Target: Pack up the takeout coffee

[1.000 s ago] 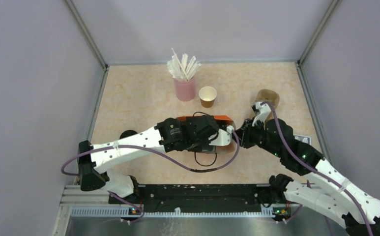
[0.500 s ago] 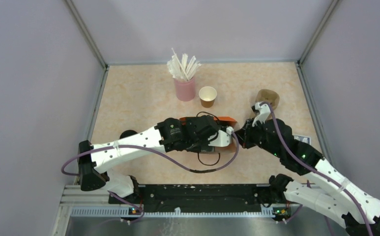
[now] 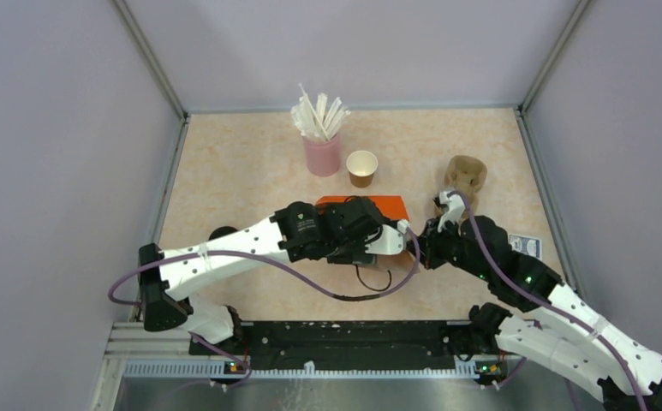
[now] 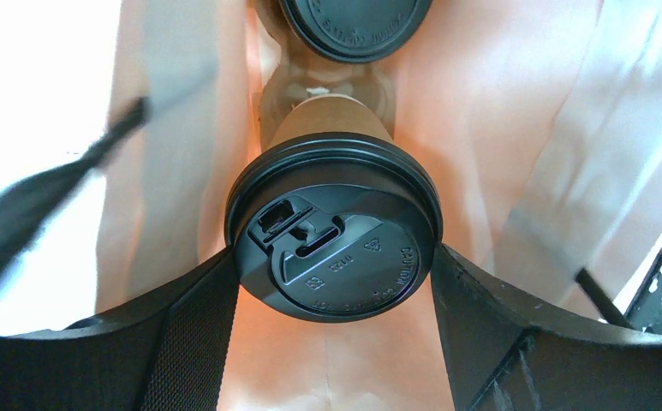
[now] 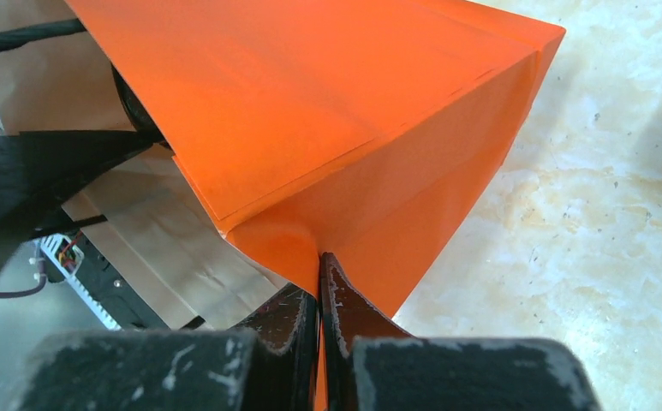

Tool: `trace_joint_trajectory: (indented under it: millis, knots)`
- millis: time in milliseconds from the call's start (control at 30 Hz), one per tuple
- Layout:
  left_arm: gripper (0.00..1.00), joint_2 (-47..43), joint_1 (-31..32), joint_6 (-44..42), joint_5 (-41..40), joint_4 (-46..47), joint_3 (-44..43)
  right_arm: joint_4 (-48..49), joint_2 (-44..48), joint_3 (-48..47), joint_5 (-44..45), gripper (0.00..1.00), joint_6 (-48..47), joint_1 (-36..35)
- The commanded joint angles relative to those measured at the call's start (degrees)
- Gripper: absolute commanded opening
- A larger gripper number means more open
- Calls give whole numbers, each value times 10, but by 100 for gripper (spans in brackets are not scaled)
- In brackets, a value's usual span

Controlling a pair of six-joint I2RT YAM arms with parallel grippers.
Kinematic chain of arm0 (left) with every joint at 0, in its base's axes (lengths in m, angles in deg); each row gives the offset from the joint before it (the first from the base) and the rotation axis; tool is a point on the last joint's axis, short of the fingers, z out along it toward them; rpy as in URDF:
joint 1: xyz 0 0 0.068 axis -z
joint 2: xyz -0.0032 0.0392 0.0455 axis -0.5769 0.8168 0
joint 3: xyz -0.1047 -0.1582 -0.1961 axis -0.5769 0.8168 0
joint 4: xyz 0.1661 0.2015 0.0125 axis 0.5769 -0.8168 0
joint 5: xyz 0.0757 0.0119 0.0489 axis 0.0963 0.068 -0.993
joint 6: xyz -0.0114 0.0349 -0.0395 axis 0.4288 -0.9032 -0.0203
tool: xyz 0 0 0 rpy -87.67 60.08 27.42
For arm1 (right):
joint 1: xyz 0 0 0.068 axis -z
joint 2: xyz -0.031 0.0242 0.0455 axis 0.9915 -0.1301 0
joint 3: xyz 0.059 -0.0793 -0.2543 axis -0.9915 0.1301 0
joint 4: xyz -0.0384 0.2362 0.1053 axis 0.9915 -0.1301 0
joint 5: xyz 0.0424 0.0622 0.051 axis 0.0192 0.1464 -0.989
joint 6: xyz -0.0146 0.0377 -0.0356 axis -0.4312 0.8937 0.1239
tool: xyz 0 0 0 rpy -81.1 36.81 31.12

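In the left wrist view, a brown takeout coffee cup with a black lid point(image 4: 336, 248) sits inside the orange bag point(image 3: 363, 205). My left gripper point(image 4: 334, 255) reaches into the bag, and its two fingers point(image 4: 199, 308) press the lid's rim from both sides. A second black-lidded cup point(image 4: 353, 21) stands deeper in the bag. My right gripper point(image 5: 320, 265) is shut on the bag's orange edge point(image 5: 344, 171) at its right side point(image 3: 419, 248). An open, lidless paper cup point(image 3: 361, 167) stands behind the bag.
A pink cup of white straws point(image 3: 321, 152) stands at the back. The tan pulp carrier point(image 3: 466, 174) lies at the right, a small printed card point(image 3: 524, 246) nearer. A black lid point(image 3: 222, 233) shows beside my left arm. Walls enclose the table.
My right gripper has closed on the bag's edge and drawn back toward the near side. The bag's orange face now shows more from above, and the carrier is less covered.
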Motion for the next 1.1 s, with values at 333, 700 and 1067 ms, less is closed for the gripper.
trace_joint_trajectory:
  millis: [333, 700, 1067]
  knots:
    - [29, 19, -7, -12, -2, 7, -15, 31, 9, 16, -16, 0, -47, 4]
    - [28, 23, -8, -24, -23, 94, 50, 39, -13, -25, -40, 0, -49, 4]
    - [29, 13, -9, -55, -65, 138, 100, 29, -6, -43, -58, 0, -44, 4]
